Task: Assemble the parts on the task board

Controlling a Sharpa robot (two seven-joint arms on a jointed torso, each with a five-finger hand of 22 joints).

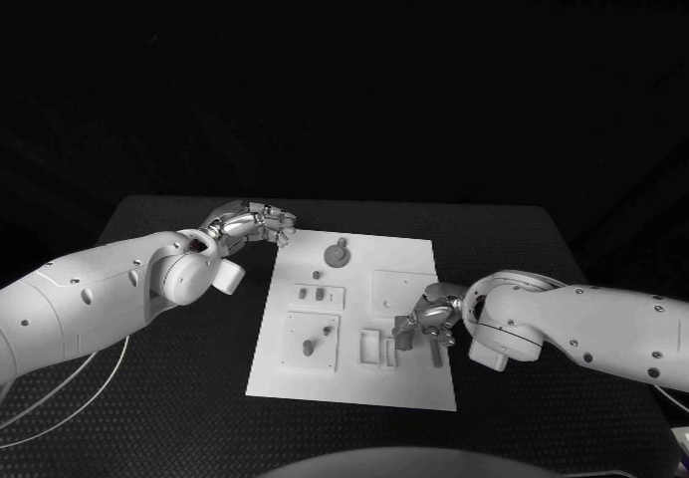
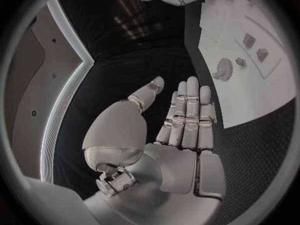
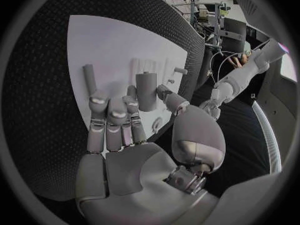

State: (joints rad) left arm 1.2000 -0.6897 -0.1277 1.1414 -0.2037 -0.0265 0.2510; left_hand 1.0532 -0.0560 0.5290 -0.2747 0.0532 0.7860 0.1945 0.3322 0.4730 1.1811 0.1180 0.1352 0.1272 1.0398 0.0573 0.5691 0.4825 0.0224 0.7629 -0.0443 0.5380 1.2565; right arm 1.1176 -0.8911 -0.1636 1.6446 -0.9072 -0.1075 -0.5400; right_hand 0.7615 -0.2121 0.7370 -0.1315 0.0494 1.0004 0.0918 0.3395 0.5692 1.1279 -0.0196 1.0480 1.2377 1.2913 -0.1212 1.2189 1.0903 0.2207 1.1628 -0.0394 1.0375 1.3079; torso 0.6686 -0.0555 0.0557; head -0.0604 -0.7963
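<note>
left robot hand [image 1: 256, 225]: fingers straight, holding nothing, beside task board [image 1: 409, 388] far corner | right robot hand [image 1: 429, 321]: over task board, pinching grey peg [image 3: 146, 91] level

Bare table [image 1: 172, 398] flanks the task board [image 1: 409, 383], whose near edge lies free of parts [image 1: 335, 255].

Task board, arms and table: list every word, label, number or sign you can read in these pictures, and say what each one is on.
None can be read. The task board is plain white with no print, and the left hand, the right hand and the table bear no markings.
</note>
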